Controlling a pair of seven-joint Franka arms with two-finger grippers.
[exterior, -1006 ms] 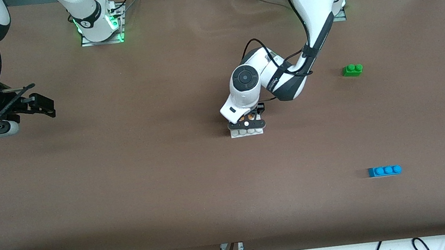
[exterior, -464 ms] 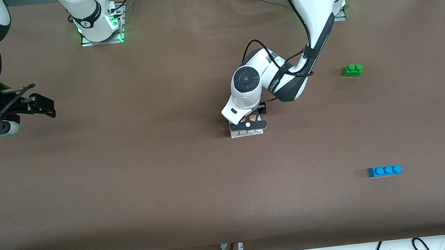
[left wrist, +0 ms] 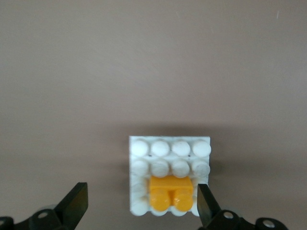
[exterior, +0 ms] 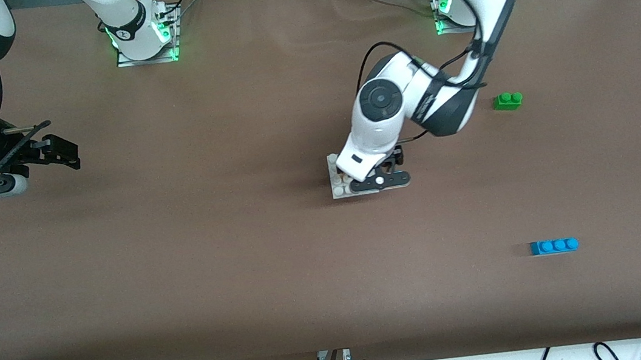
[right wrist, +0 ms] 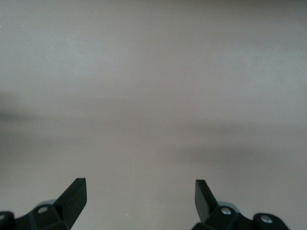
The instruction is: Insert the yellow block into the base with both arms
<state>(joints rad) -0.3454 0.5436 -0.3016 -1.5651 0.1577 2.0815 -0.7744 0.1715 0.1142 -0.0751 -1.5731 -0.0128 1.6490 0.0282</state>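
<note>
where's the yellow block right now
The yellow block sits pressed onto the white base near the table's middle, at one edge of its stud grid, under the open left claw.

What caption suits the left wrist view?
Yellow block seated on white base, open left tool above it.

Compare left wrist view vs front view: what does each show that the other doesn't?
Left wrist only: the yellow block seated on the studs at one edge of the base, the left gripper open and clear of it.
Front only: the green brick, the blue brick, and the right gripper, open, waiting at the right arm's end of the brown table.
Both: base, left gripper, table.
</note>
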